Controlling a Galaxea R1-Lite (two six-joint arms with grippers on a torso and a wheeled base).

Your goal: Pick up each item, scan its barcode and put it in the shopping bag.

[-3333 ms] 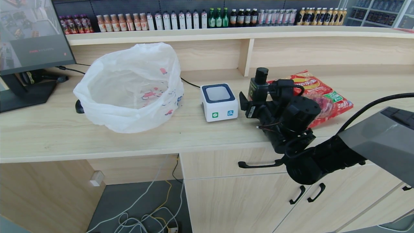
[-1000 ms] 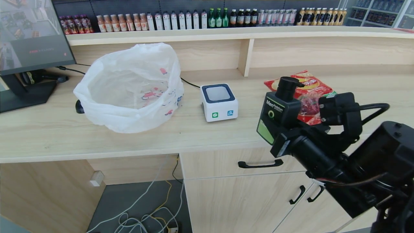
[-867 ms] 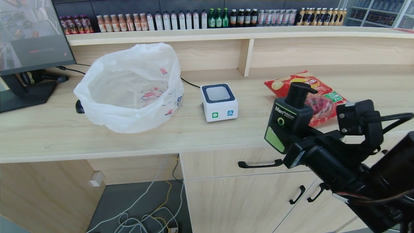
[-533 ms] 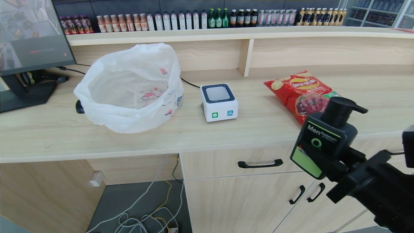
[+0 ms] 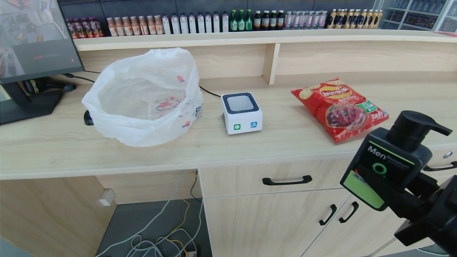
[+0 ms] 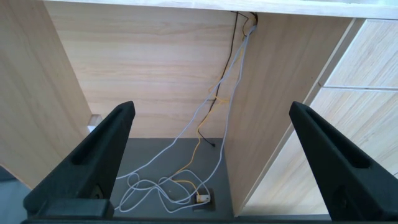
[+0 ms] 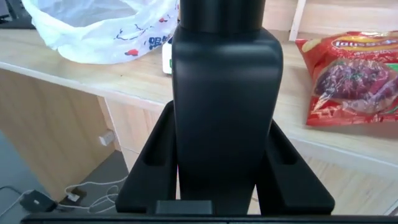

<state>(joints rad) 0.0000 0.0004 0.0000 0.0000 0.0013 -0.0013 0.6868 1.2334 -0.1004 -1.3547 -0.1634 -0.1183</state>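
My right gripper (image 5: 400,198) is shut on a black pump bottle (image 5: 391,160) with a green label, held off the counter's front edge at the lower right. From the right wrist, the pump bottle (image 7: 225,106) stands between my two fingers (image 7: 152,162). A red chip bag (image 5: 339,107) lies flat on the counter's right part. The white barcode scanner (image 5: 241,112) sits mid-counter. The white shopping bag (image 5: 144,96) stands open to its left. My left gripper (image 6: 211,162) hangs open below the counter, facing the floor cables, with nothing between its fingers.
A monitor (image 5: 34,39) on a stand occupies the counter's far left. A raised shelf (image 5: 250,35) with rows of bottles runs along the back. Drawers with black handles (image 5: 287,180) are below the counter. Cables (image 5: 160,235) lie on the floor.
My right gripper carried the pump bottle off the counter, toward the lower right and nearer the camera, uncovering the chip bag. Bag and scanner have not moved.
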